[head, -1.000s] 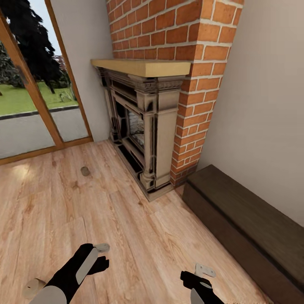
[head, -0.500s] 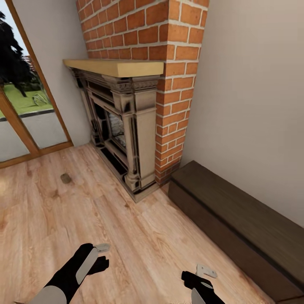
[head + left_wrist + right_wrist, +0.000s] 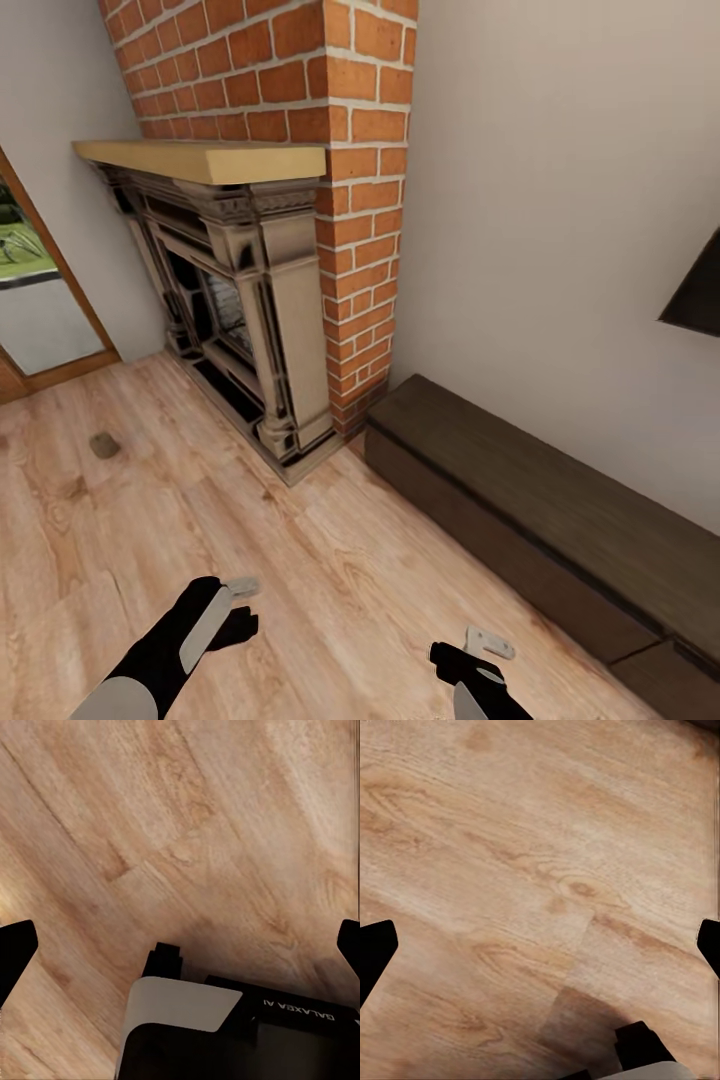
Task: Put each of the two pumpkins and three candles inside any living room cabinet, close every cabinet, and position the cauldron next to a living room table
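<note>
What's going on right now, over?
Left gripper and right gripper open, empty, over bare floor. One candle lying on the floor left of the fireplace. Cabinet ahead-right, shut. Path clear.

Matt dark wood cabinet [image 3: 540, 510]; pale grained wood floor [image 3: 330, 560].

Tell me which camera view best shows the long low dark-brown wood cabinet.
The head view: the long low dark-brown wood cabinet runs along the pale wall, right of the brick fireplace, its top and closed fronts in sight. The left wrist view gives just wood floor; the right wrist view gives floor with a dark sliver at one corner, too little to identify.
</note>
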{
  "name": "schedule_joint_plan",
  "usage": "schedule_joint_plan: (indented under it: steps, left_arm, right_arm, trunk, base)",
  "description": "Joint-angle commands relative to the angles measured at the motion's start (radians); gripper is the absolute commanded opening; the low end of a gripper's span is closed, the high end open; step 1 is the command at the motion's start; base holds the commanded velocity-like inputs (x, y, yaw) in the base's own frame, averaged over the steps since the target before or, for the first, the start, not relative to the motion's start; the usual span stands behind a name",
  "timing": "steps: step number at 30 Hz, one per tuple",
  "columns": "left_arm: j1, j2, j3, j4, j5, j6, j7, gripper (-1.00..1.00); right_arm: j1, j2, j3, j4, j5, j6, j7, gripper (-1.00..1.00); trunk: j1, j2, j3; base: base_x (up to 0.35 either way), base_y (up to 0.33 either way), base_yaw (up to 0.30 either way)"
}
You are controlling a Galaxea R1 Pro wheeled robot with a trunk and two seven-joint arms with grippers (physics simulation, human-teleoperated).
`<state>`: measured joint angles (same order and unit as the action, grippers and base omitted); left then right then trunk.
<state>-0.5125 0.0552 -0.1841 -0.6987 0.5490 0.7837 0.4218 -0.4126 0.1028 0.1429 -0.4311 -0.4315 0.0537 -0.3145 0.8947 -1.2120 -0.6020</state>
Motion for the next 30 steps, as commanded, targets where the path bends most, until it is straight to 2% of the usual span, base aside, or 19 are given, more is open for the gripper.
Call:
schedule_joint_plan:
  steps: [1, 23, 30]
  left_arm:
    - [0.0, 0.0, 0.0, 0.0, 0.0, 0.0, 0.0, 1.0]
    - [0.0, 0.0, 0.0, 0.0, 0.0, -0.001, 0.0, 1.0]
    - [0.0, 0.0, 0.0, 0.0, 0.0, 0.0, 0.0, 1.0]
  right_arm:
    - [0.0, 0.0, 0.0, 0.0, 0.0, 0.0, 0.0, 1.0]
    - [0.0, -0.002, -0.002, 0.0, 0.0, 0.002, 0.0, 1.0]
    - [0.0, -0.001, -0.032, 0.0, 0.0, 0.002, 0.0, 1.0]
  trunk:
    - [0.0, 0.0, 0.0]
    - [0.0, 0.0, 0.0]
    - [0.0, 0.0, 0.0]
  base:
    - [0.0, 0.0, -0.282]
    - [-0.02, 0.0, -0.282]
    - [-0.008, 0.021, -0.282]
